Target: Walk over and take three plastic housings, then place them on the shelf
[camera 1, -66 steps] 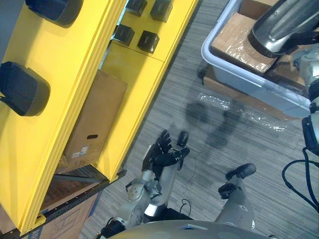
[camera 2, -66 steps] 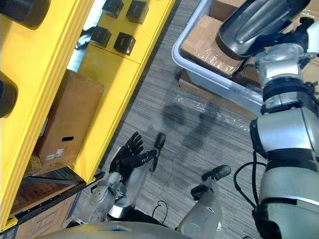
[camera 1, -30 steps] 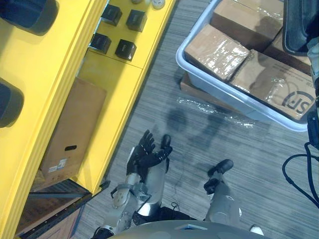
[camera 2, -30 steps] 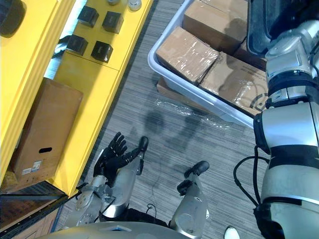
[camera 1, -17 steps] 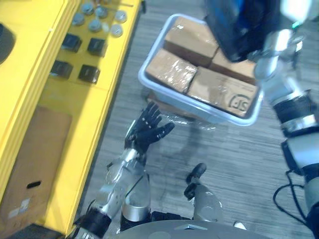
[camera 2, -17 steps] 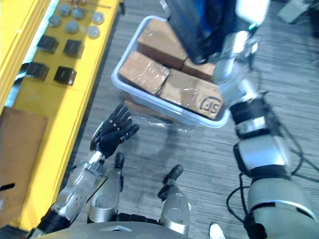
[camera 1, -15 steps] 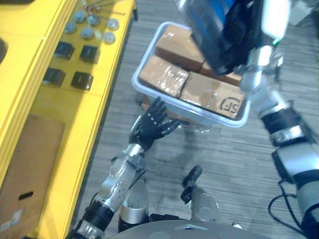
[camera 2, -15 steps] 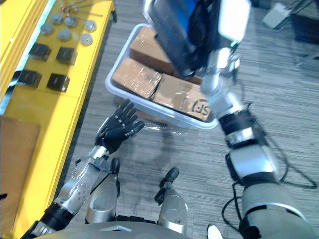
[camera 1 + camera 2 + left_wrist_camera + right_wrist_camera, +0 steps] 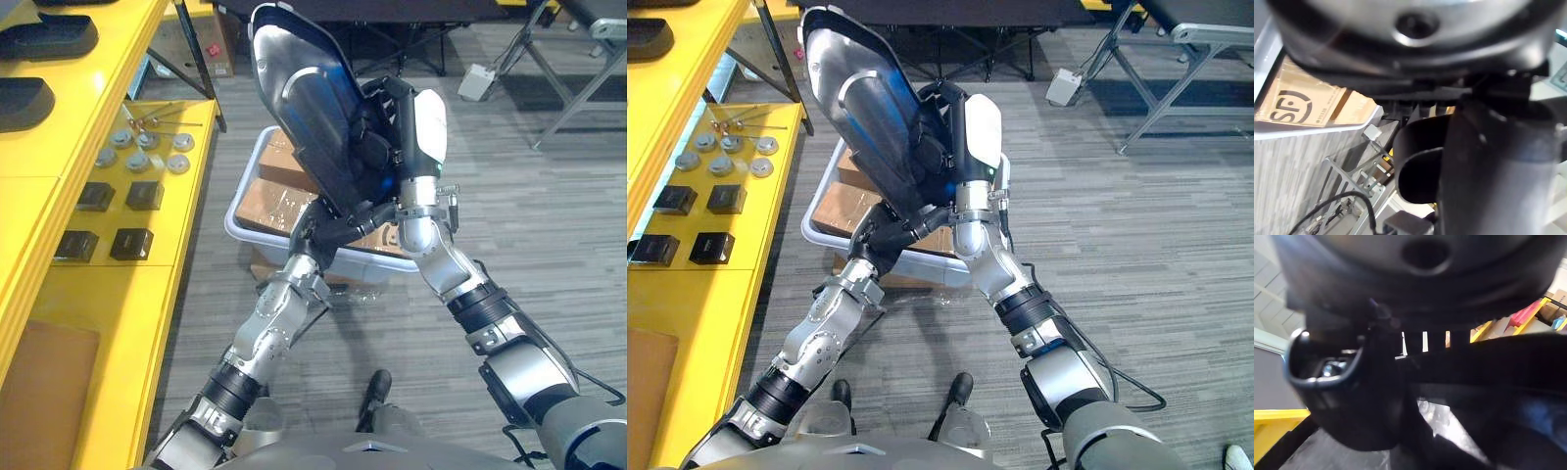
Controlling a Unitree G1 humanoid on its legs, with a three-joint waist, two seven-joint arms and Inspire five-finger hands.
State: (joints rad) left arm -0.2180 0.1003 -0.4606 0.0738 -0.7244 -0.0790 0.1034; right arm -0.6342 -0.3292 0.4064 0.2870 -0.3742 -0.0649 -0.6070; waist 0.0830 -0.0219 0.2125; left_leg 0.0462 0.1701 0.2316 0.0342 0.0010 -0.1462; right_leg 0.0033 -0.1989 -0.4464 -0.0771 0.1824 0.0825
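The left hand [image 9: 319, 231], earlier spread low, had risen under the plastic housing [image 9: 309, 108], which the right hand [image 9: 384, 137] clasped aloft. The left's grip was unclear. The carry to the yellow shelf [image 9: 108, 284] looked ready.

Probably a workshop: yellow parts shelf [image 9: 108, 284], carton tote [image 9: 245, 238].

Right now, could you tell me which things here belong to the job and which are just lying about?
Job: plastic housing, right hand gripping it, left hand beneath, yellow shelf, shelved housings.
Lying about: grey tub, cardboard boxes, black blocks, silver discs.
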